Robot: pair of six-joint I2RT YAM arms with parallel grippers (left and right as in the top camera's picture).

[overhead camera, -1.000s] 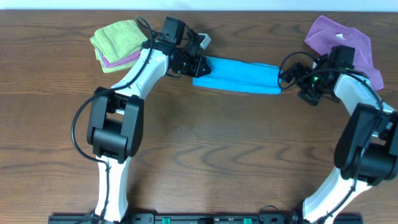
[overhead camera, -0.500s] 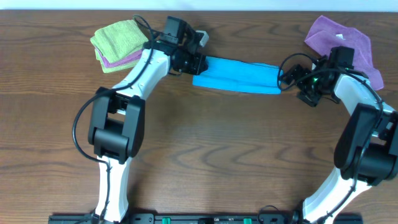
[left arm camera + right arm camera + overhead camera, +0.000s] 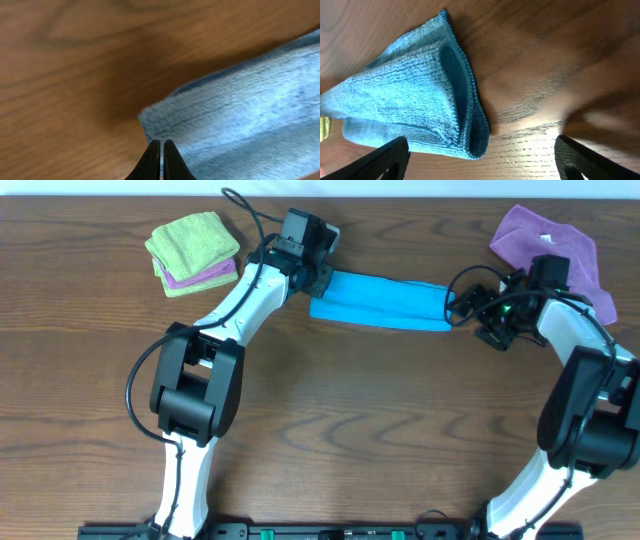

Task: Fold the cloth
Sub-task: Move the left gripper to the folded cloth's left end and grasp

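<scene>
Now the left gripper [image 3: 161, 142], tips pressed together, has swung rightward to the cloth's [image 3: 385, 302] left end. The right gripper [image 3: 481, 139] gapes empty beside the other end, so another fold probably starts.

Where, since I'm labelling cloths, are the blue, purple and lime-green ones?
blue cloth [image 3: 385, 302], overhead view, centre of strip
purple cloth [image 3: 525, 228], overhead view, left part
lime-green cloth [image 3: 190, 238], overhead view, top face
</scene>
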